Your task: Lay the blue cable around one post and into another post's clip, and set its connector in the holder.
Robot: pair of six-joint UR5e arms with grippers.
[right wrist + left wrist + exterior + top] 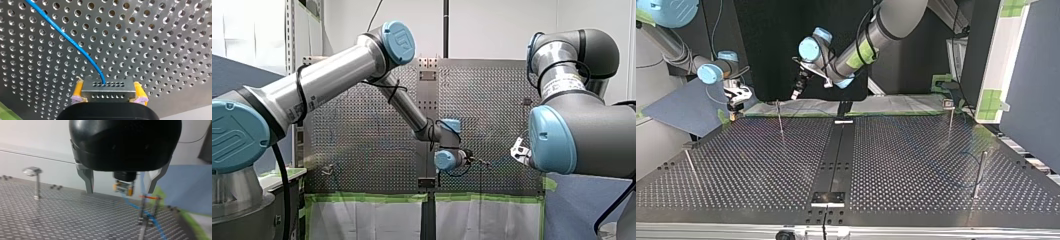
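Observation:
In the right wrist view my right gripper point(108, 86) is shut, its yellow pads point(78, 90) clamping a small metal connector point(107, 93). The blue cable point(67, 38) leaves the connector's face and runs away over the perforated plate. In the left wrist view my left gripper point(120, 192) hangs open above the plate, nothing between its metal fingers point(88, 180). Ahead of it is the other gripper with the connector point(123, 187); the blue cable point(150, 216) drops from it past a clip post point(147, 210). In the top view my right gripper point(738, 97) is at the far left and my left gripper point(797, 91) near the middle.
Thin posts stand on the perforated table point(916, 165): one behind the centre-left point(780, 119), one at the left edge point(691, 167), two on the right point(951, 120) point(979, 175). A black strip with a metal plate point(827, 198) runs down the middle. The centre-left post point(36, 182) stands beside my left gripper.

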